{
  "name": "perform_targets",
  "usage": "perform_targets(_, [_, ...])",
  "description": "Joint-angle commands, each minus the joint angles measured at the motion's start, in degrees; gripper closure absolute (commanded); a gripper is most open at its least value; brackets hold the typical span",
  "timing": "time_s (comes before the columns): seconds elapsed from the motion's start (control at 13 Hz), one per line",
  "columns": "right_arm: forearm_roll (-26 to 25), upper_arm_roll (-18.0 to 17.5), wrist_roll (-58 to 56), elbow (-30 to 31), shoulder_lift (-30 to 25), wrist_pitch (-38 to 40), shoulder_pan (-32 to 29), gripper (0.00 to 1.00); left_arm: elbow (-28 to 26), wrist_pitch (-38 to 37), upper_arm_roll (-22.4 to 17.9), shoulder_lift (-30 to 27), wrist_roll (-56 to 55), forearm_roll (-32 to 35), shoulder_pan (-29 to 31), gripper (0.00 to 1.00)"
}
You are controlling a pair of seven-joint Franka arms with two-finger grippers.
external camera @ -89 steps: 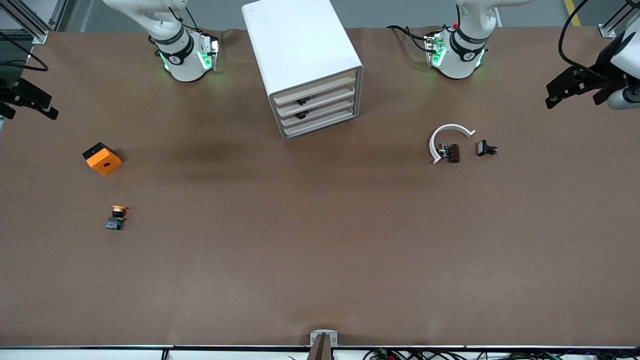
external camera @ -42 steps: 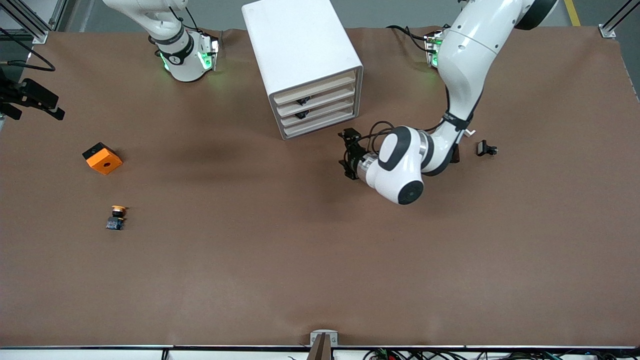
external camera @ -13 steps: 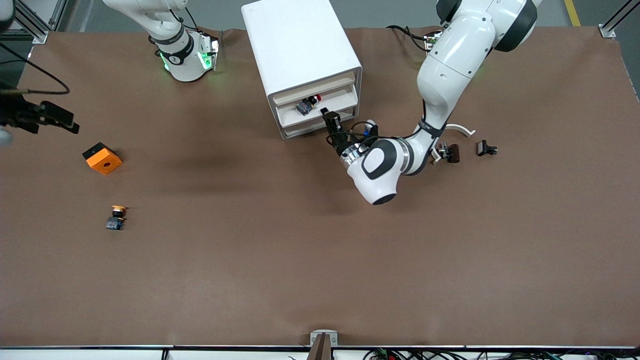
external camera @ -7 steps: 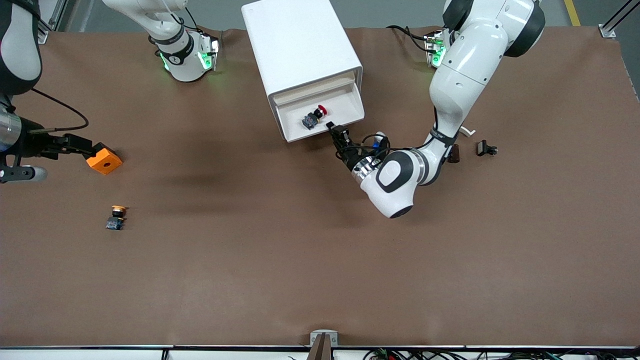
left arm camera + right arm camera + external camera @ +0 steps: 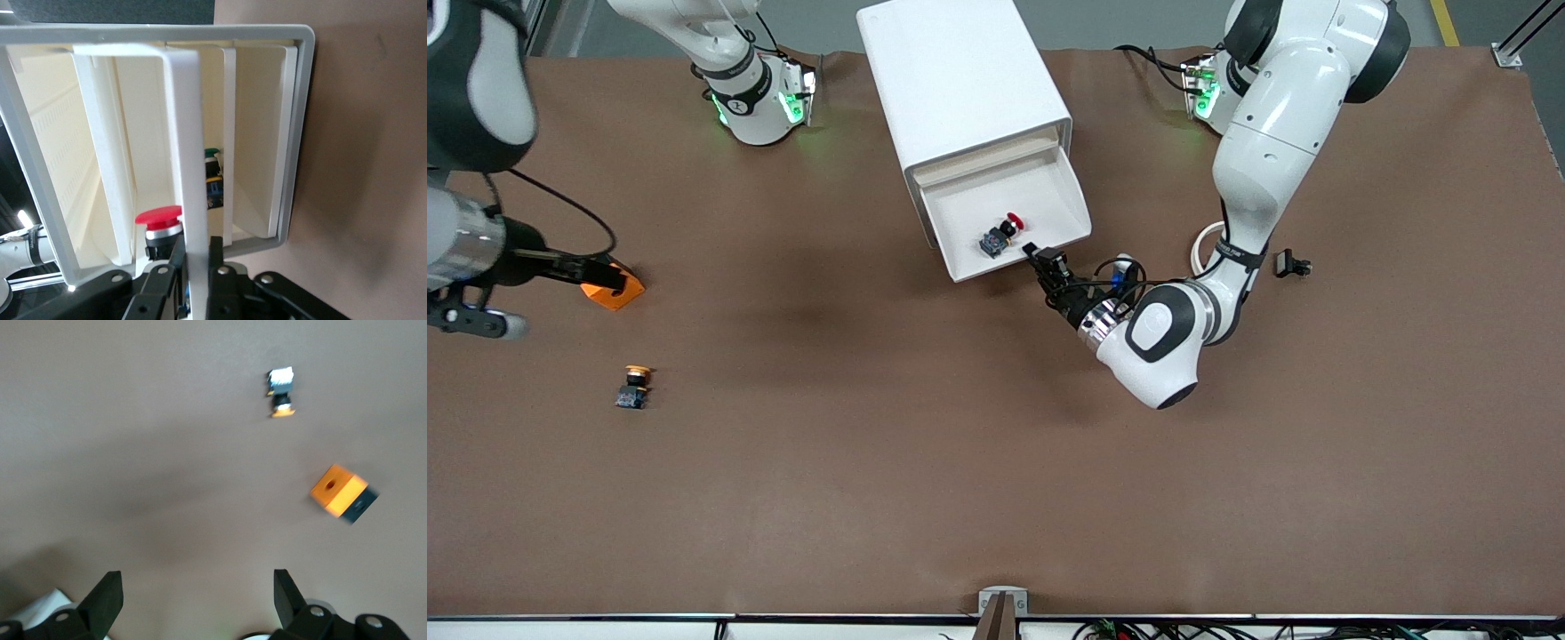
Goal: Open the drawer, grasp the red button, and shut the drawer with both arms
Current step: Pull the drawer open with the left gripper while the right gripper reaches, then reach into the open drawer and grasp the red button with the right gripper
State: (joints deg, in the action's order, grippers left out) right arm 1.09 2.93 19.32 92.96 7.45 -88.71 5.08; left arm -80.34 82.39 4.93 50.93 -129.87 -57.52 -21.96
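The white cabinet [image 5: 960, 80] stands at the back middle of the table. Its second drawer from the top [image 5: 1049, 200] is pulled far out. The red-capped button [image 5: 1000, 237] lies in the drawer near its front wall. My left gripper [image 5: 1039, 256] is shut on the drawer's front wall. In the left wrist view the fingers [image 5: 220, 257] clamp that wall [image 5: 187, 133], with the button's red cap [image 5: 159, 219] just inside. My right gripper [image 5: 605, 271] hangs open and empty over the orange cube [image 5: 621, 289].
A yellow-capped button [image 5: 633, 388] lies nearer the front camera than the cube; both show in the right wrist view, cube [image 5: 340, 492] and button [image 5: 281, 393]. A white curved piece [image 5: 1202, 244] and a small black part [image 5: 1291, 264] lie toward the left arm's end.
My left gripper has pulled the drawer farther out toward the front camera, the button riding along in it. My right arm has come in over the orange cube.
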Motion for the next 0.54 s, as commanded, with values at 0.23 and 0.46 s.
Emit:
perform_targets(0.23, [2.1, 0.3, 36.4, -0.1, -0.2, -2.1, 19.5, 0.00, 5.4, 0.1, -0.3, 0.7, -0.2, 0.6, 1.1, 0.00])
perform_targets(0.46, [4.6, 0.3, 50.9, -0.1, 0.9, -8.0, 27.8, 0.00, 9.4, 0.1, -1.5, 0.6, 2.9, 5.3, 1.3, 0.00])
